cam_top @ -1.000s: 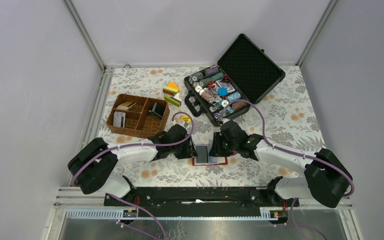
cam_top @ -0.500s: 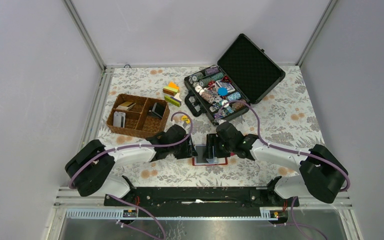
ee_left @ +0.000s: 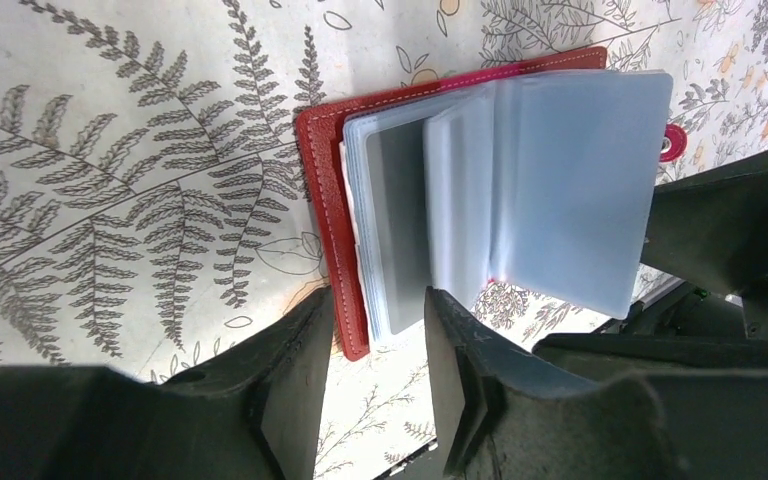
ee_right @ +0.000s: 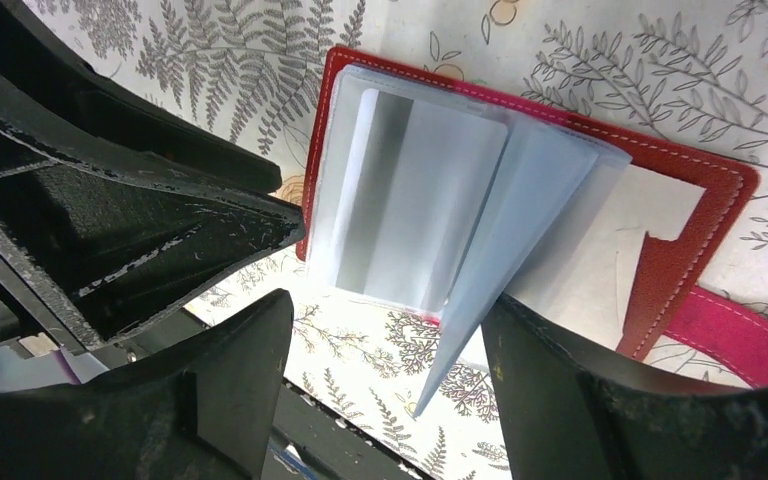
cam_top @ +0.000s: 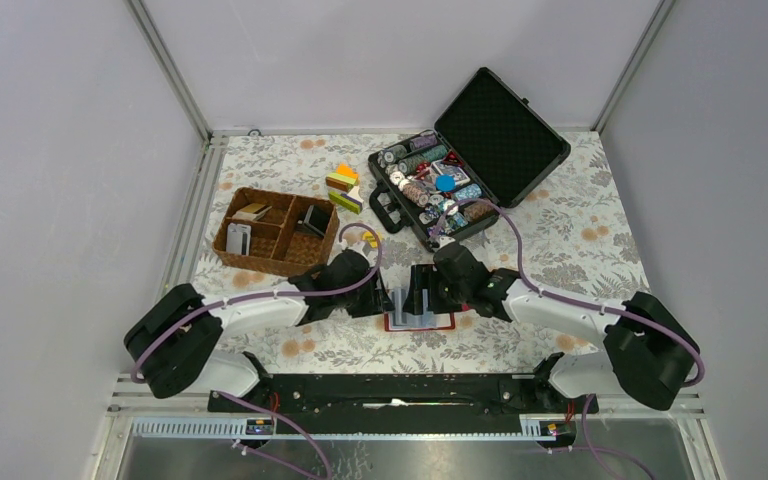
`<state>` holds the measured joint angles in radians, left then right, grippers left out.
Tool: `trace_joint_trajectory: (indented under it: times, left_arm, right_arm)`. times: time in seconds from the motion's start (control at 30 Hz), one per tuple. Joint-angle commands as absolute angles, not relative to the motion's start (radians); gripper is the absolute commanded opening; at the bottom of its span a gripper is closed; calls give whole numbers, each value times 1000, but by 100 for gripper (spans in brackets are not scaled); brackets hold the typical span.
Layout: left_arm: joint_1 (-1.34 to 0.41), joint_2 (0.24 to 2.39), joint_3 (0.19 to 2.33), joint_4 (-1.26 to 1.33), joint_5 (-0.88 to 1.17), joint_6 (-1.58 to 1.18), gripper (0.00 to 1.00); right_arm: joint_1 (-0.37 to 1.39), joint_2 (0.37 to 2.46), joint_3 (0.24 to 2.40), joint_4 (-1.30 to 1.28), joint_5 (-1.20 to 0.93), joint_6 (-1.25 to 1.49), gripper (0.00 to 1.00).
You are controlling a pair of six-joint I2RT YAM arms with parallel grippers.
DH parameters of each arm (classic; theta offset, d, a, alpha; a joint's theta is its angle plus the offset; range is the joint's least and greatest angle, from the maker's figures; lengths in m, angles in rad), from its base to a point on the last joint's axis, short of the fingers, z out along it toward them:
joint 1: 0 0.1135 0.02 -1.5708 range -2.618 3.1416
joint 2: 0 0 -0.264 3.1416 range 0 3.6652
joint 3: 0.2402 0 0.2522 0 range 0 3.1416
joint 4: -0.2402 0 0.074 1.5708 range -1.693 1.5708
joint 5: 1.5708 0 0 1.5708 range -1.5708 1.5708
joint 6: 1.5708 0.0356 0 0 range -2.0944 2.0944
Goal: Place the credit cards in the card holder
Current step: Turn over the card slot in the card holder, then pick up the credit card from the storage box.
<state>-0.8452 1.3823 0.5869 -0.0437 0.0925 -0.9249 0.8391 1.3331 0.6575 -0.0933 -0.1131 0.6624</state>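
The card holder (cam_top: 442, 323), a red wallet, lies spread open on the table between both grippers. A grey credit card (ee_left: 400, 215) (ee_right: 390, 190) sits inside one of its clear pockets. One clear sleeve (ee_right: 500, 260) stands up at an angle between the fingers of my right gripper (ee_right: 385, 310) (cam_top: 422, 297), which is open and touches nothing. My left gripper (ee_left: 370, 315) (cam_top: 386, 300) stands part open astride the red cover's (ee_left: 320, 200) near left corner, with one finger against the sleeves. More credit cards (cam_top: 239, 238) lie in the wicker basket.
The wicker basket (cam_top: 222, 246) stands at the left with cards in its compartments. An open black case (cam_top: 505, 125) full of poker chips (cam_top: 425, 185) sits at the back right. Coloured blocks (cam_top: 343, 187) lie between them. Both arms meet over the wallet.
My right gripper has stayed over the wallet and opened wide. The grey card now lies in a pocket and a sleeve has swung upright. The left gripper has barely moved.
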Motion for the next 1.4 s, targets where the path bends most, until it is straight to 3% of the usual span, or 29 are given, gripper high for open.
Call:
trace_joint_trajectory:
  times: [0.0, 0.13, 0.27, 0.37, 0.5, 0.73, 0.97, 1.37]
  left_arm:
    - [-835, 1323, 574, -45, 28, -935, 43]
    - [-829, 1230, 585, -133, -56, -911, 54]
    - [-789, 1120, 649, -266, -89, -837, 73]
    - [-683, 1071, 706, -330, -17, -756, 85]
    - [-481, 1088, 800, -395, 99, -642, 91]
    - [-219, 1312, 1077, -480, 238, -461, 88]
    - [-134, 1569, 1269, -514, 177, -388, 76]
    - [-114, 1751, 1354, -517, 208, -345, 74]
  right_arm:
    - [848, 1273, 695, -127, -23, 676, 77]
    - [849, 1215, 719, -240, 125, 659, 81]
    - [834, 1168, 751, -342, 229, 614, 88]
    - [785, 1157, 762, -370, 216, 586, 90]
    - [750, 1153, 775, -360, 205, 547, 92]
    - [717, 1130, 766, -325, 153, 516, 91]
    - [709, 1109, 726, -274, 72, 537, 90]
    - [697, 1096, 683, -257, 41, 543, 90]
